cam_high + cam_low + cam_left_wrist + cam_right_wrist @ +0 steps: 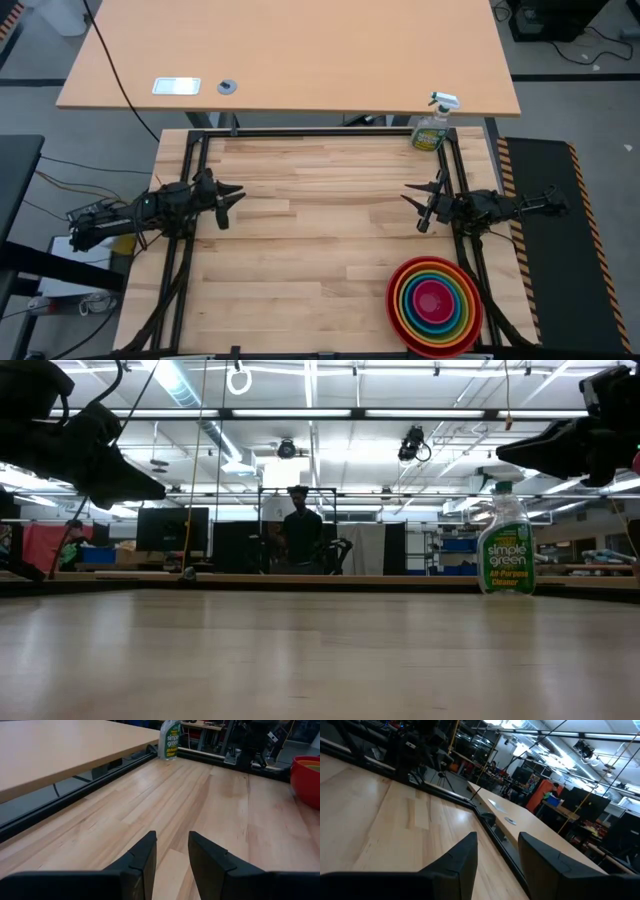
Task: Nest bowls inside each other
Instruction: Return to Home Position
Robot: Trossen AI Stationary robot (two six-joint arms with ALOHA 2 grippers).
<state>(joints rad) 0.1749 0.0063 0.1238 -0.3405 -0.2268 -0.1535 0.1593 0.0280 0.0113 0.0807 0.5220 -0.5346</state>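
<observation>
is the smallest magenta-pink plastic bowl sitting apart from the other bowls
No, the round magenta-pink plastic bowl sits nested at the centre of the others, with the large round red plastic bowl outermost.

**Bystanders on and around the worktop**

I see a green spray bottle (432, 128) standing upright at the far right corner of the worktop (320, 240), beyond the right gripper (415, 208) and well apart from it. Past the worktop's far edge lies a paler table (300, 50). On it, beyond the left gripper (233, 208), sit a flat white rectangle (176, 86) and a small grey disc (228, 87) near it. In the low view a person (300, 530) stands in the room behind.
</observation>
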